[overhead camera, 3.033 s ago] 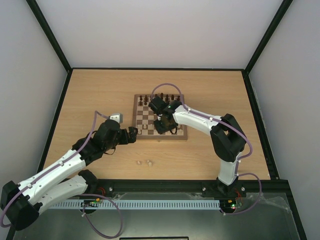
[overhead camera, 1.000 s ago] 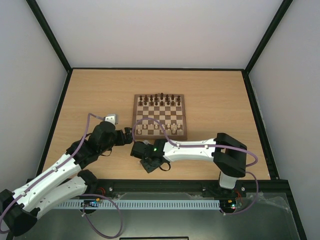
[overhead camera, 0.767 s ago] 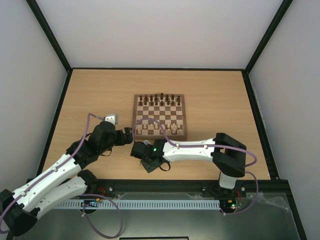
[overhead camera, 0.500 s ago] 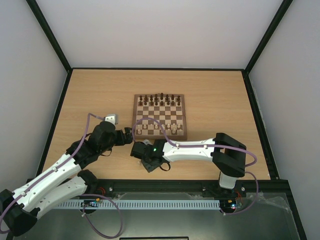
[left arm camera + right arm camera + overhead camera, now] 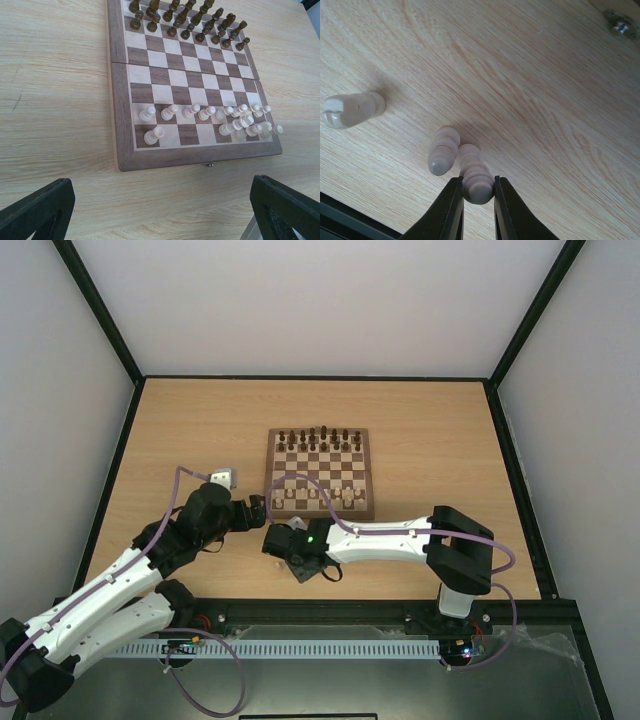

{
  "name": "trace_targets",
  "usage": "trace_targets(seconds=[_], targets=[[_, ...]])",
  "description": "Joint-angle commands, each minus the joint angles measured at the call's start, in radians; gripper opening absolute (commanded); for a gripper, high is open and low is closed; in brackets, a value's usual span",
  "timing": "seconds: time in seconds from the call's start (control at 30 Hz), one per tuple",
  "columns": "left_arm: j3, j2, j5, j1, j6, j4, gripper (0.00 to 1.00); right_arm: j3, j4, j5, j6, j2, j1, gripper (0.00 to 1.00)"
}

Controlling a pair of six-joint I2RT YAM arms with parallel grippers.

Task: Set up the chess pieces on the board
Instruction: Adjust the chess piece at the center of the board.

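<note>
The board (image 5: 270, 475) lies mid-table, with dark pieces (image 5: 185, 20) on its far rows and pale chess pieces (image 5: 200, 114) on its near rows. On the bare table in front of it, my right gripper (image 5: 478, 192) is shut on the top of a pale chess piece (image 5: 475, 177). A second pale piece (image 5: 443, 150) touches the held one on its left. A third (image 5: 352, 109) sits farther left, apart. My left gripper (image 5: 160, 215) hovers open before the board's near left corner (image 5: 120, 160), holding nothing.
The board's small metal latch (image 5: 211, 164) sticks out of its near edge. The black front rail (image 5: 350, 220) of the table runs just in front of the loose pieces. My right arm (image 5: 390, 538) stretches leftward along the front of the board.
My right gripper's fingers have closed onto the pale piece on the table. Both arms have otherwise stayed almost still.
</note>
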Motion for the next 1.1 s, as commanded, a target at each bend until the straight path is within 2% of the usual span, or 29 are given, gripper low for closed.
trace_targets(seconds=[0.0, 0.17, 0.4, 0.53, 1.07], targets=[[0.029, -0.006, 0.004, 0.005, 0.000, 0.008, 0.99, -0.006, -0.083, 0.058, 0.026, -0.033, 0.005, 0.14], [0.031, -0.003, 0.006, 0.005, 0.001, 0.010, 0.99, -0.006, -0.078, 0.066, 0.023, -0.029, 0.004, 0.15], [0.032, -0.003, 0.007, 0.005, 0.001, 0.009, 0.99, -0.011, -0.050, 0.049, 0.019, -0.013, -0.007, 0.24], [0.031, -0.004, 0.006, 0.005, 0.002, 0.008, 0.99, -0.012, -0.036, 0.037, 0.017, -0.011, -0.014, 0.26], [0.031, -0.002, 0.007, 0.005, 0.004, 0.009, 0.99, -0.040, 0.013, -0.003, 0.004, 0.011, -0.045, 0.23]])
